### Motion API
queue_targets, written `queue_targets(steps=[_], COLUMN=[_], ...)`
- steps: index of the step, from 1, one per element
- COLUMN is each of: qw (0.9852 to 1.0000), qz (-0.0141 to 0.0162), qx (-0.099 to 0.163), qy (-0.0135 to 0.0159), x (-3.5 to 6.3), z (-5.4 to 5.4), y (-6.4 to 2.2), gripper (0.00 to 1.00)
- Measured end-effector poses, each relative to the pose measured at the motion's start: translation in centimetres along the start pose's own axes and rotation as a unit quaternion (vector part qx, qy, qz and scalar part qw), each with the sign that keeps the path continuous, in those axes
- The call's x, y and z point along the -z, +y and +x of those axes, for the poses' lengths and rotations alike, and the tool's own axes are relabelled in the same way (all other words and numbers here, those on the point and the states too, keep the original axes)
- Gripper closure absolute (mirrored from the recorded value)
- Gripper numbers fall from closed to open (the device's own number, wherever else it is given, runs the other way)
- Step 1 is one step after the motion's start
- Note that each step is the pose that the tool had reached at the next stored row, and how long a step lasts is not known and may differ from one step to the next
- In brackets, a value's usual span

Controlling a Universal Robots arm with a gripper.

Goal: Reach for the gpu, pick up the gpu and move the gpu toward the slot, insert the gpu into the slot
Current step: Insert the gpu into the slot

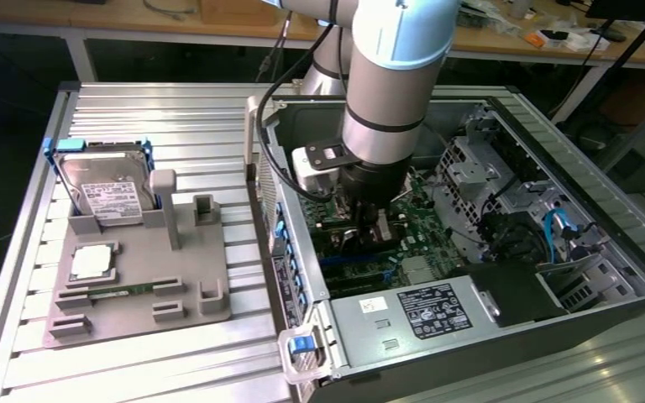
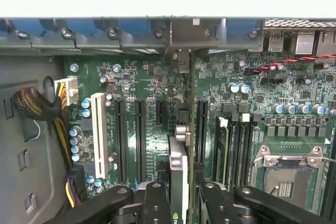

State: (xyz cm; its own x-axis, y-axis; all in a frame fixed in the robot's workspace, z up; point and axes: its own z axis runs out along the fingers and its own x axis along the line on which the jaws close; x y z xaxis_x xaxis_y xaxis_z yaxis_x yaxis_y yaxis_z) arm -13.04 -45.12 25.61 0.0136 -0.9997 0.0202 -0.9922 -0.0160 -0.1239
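Note:
The gpu (image 2: 178, 162) runs edge-on down the middle of the wrist view, a thin pale grey card whose metal end bracket (image 2: 191, 34) lies against the case's rear wall. My gripper (image 2: 181, 203) is shut on it, with one black finger (image 2: 156, 203) on each side of the card. In the exterior view the gripper (image 1: 368, 225) reaches down into the open computer case, low over the green motherboard (image 1: 412, 220). A blue slot (image 1: 351, 259) shows on the board just in front of the gripper. The card hides the strip under it, so I cannot tell whether it is seated.
Black strips (image 2: 139, 140) and a white connector (image 2: 98, 129) flank the card, with memory strips (image 2: 236, 145) and the silver processor socket (image 2: 289, 174) beside them. A cable bundle (image 2: 37, 108) hangs near the case wall. Outside, a hard drive (image 1: 104, 195) stands on a grey fixture (image 1: 132, 298).

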Motion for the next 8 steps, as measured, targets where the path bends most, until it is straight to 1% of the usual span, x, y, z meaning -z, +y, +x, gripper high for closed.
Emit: queue_targets(steps=[8], qw=[1.0], qz=[-0.0001], qx=[0.0], qy=[0.0001], x=[0.01], z=[0.01], y=[0.02], gripper=[0.73])
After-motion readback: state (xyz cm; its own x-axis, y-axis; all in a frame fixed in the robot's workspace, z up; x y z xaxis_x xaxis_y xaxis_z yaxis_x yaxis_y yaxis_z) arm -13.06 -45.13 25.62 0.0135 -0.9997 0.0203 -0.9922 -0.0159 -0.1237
